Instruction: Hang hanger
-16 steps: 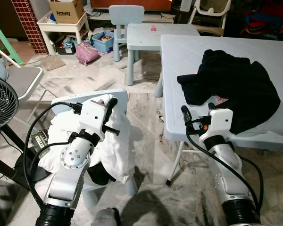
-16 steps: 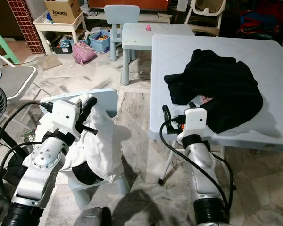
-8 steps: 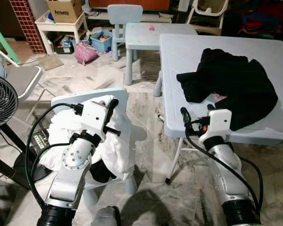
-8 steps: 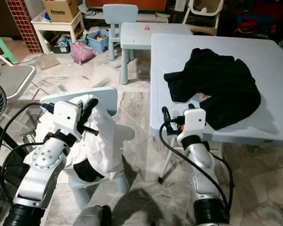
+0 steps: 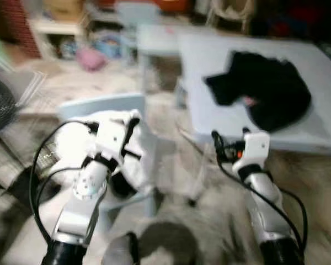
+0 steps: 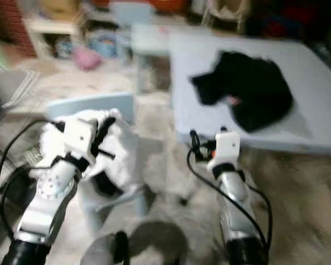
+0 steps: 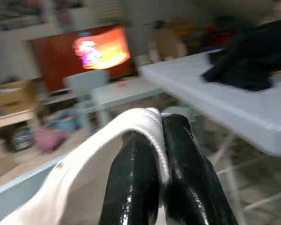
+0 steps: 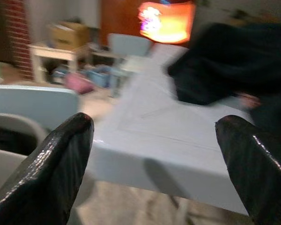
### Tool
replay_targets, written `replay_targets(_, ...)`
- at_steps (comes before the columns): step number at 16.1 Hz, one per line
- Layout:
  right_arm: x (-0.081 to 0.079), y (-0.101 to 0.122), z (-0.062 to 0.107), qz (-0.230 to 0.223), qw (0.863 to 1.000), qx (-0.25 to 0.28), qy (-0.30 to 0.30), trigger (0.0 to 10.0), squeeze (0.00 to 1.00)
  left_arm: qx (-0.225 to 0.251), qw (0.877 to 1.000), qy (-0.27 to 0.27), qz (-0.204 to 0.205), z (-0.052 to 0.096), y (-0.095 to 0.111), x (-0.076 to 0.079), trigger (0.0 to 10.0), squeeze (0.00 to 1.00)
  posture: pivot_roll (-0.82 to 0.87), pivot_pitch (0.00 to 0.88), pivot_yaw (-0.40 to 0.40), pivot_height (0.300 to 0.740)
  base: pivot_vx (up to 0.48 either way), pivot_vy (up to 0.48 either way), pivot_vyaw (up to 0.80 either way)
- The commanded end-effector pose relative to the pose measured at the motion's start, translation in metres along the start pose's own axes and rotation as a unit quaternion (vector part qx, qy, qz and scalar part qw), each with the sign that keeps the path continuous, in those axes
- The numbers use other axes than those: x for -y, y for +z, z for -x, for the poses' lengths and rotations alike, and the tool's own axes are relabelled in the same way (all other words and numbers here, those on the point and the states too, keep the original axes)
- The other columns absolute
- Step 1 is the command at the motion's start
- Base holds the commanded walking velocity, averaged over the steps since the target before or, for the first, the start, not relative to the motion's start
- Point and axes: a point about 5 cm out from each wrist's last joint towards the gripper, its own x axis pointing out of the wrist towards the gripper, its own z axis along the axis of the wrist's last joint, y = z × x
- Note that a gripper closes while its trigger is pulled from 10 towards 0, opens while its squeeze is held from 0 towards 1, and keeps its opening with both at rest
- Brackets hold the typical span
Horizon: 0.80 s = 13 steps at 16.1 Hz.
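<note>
White cloth is pinched between the closed fingers of the left gripper, bunched over a small pale-blue chair at the robot's left. The right gripper is spread wide, empty, just before the edge of the pale tabletop, where black clothes lie heaped. No hanger can be made out through the blur.

Both arms are silver metal tubes with round joints, each topped by a boxy white wrist block. Thick black cables loop off both. The left gripper and right gripper have glossy black fingers.
</note>
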Motion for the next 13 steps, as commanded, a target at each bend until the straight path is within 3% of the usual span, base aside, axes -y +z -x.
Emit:
replay_targets(1, -0.003, -0.004, 0.002, -0.004, 1.0, -0.007, 0.002, 10.0, 0.0, 0.005, 1.0, -0.016, -0.008, -0.001, 0.003, 0.004, 10.0, 0.0, -0.01, 0.0, -0.015, 0.74, -0.292, 0.0, 0.0)
replay_targets(6, -0.004, -0.005, 0.002, -0.004, 1.0, -0.008, 0.003, 10.0, 0.0, 0.005, 1.0, -0.025, -0.011, -0.001, 0.003, 0.007, 10.0, 0.0, -0.01, 0.0, -0.014, 0.74, -0.279, 0.0, 0.0)
replay_targets(10, -0.002, -0.005, 0.002, -0.003, 1.0, -0.009, -0.004, 10.0, 0.0, 0.011, 0.999, -0.031, -0.008, -0.008, 0.009, 0.014, 10.0, 0.0, -0.01, 0.003, -0.008, 0.74, 0.0, 0.0, 0.0)
replay_targets(13, -0.001, -0.006, 0.001, -0.002, 1.0, -0.011, -0.007, 10.0, 0.0, 0.058, 0.992, -0.116, 0.007, -0.029, 0.043, 0.046, 10.0, 0.0, -0.01, 0.003, -0.012, 0.74, 0.0, 0.0, 0.0)
